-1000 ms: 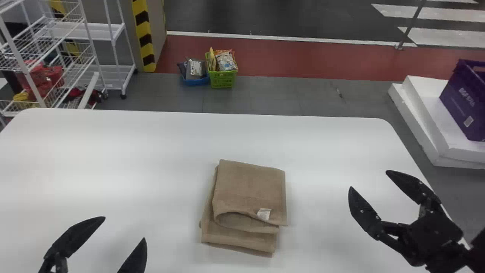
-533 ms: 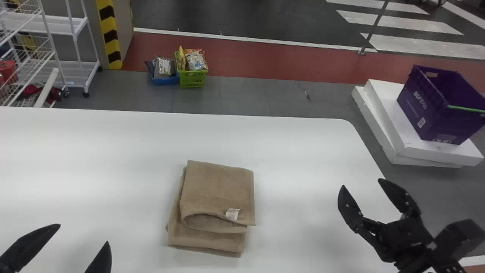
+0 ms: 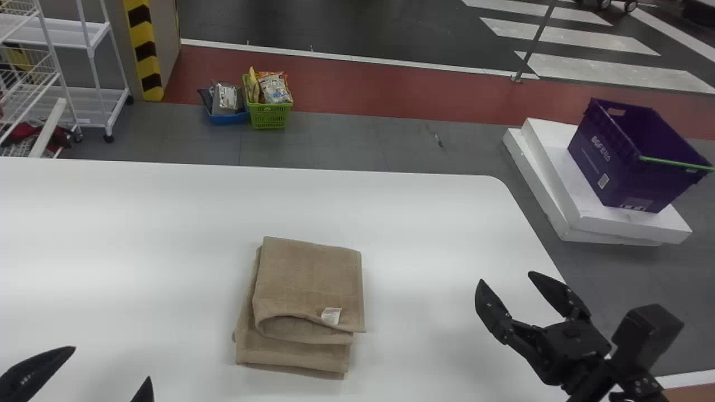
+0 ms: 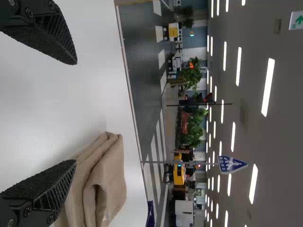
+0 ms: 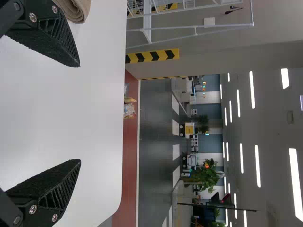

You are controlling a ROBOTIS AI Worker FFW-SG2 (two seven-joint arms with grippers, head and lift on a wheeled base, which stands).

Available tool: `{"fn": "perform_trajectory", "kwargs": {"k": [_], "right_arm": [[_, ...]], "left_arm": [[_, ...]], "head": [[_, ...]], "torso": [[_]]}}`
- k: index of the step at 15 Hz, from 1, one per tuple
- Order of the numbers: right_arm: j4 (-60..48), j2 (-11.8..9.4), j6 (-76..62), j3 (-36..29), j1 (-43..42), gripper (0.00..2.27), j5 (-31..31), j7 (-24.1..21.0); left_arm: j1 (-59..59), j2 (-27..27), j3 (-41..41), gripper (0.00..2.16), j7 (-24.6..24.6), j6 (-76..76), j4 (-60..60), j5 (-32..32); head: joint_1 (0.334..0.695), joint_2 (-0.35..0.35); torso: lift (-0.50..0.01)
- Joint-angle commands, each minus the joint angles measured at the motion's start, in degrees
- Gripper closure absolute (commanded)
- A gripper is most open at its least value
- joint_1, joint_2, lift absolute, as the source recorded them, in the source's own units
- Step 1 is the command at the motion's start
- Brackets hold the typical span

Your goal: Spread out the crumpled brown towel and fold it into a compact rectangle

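Beyond the white surface point(image 3: 139, 223), a green basket point(image 3: 270, 115) stood on the grey floor point(image 3: 346, 137). On the surface lay the brown towel point(image 3: 307, 285), folded into a layered stack, its upper fold offset from the lower one at the near end. We found the left pincer point(image 3: 111, 362) and the right pincer point(image 3: 506, 276) wide open, holding nothing, one on each side and well apart from the towel.

We judged the step in hand to be final squaring, or inspection before retreat. For squaring, our procedure called for a low, level approach, a light grip on the upper fold alone, a short draw toward the near edge, then flattening by pressing, not dragging; a deep grip risked opening the stack.

We could not count the inner layers or inspect the underside. The head view's bottom edge cut off the left pincer's base; in the left wrist view, a finger covered part of the towel.
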Motion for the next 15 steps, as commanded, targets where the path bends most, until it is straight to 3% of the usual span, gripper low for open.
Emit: {"fn": "perform_trajectory", "kwargs": {"k": [1, 15], "right_arm": [[0.23, 0.23, -0.56, 0.47, -0.27, 0.1, -0.02, 0.09], [3.92, 0.23, -5.31, 3.55, -1.06, 0.1, -0.2, 1.94]], "left_arm": [[0.71, -0.15, -0.91, 0.06, 1.15, -1.47, 0.03, 0.0], [1.07, -0.15, -1.17, 0.05, 8.09, -2.7, -0.23, 0.08]], "head": [[0.695, -0.226], [0.695, -0.161]], "torso": [[-0.127], [-0.127]]}}
